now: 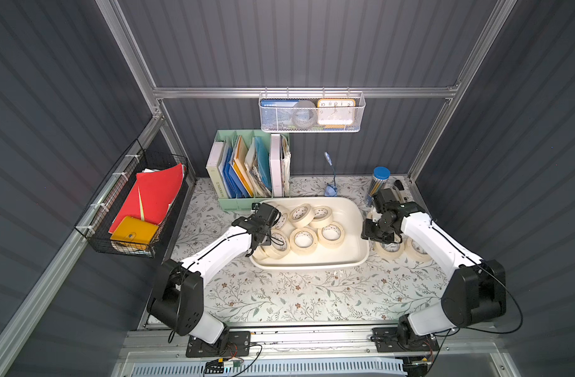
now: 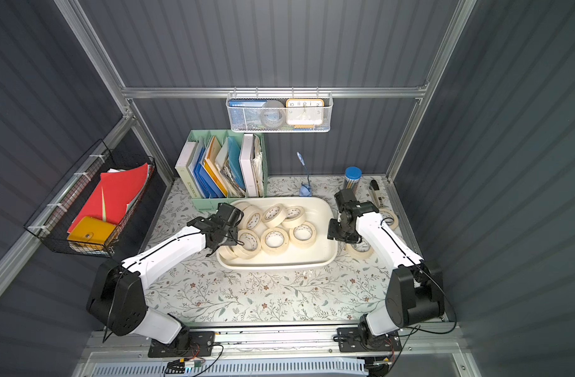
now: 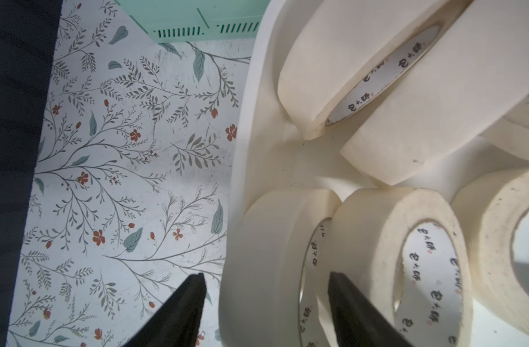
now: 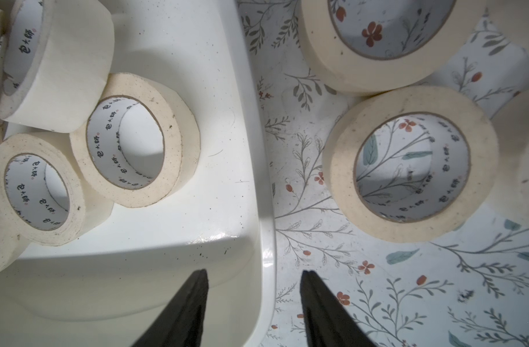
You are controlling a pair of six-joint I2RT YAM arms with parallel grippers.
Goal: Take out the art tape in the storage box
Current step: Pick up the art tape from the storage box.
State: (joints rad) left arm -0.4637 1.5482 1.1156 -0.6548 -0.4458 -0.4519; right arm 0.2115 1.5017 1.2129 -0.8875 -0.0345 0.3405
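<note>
At the left end of the storage box [image 1: 351, 228], my left fingers [image 3: 185, 312] are apart. An on-edge art tape roll [image 3: 266, 255] sits right between them, so it's the left arm's grab.

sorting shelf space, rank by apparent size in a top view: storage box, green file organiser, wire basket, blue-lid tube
storage box
green file organiser
wire basket (hangs nearer the camera, so unsure)
blue-lid tube

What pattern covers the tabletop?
The tabletop is floral: grey twigs, teal leaves, red flowers; right wrist view.
</note>
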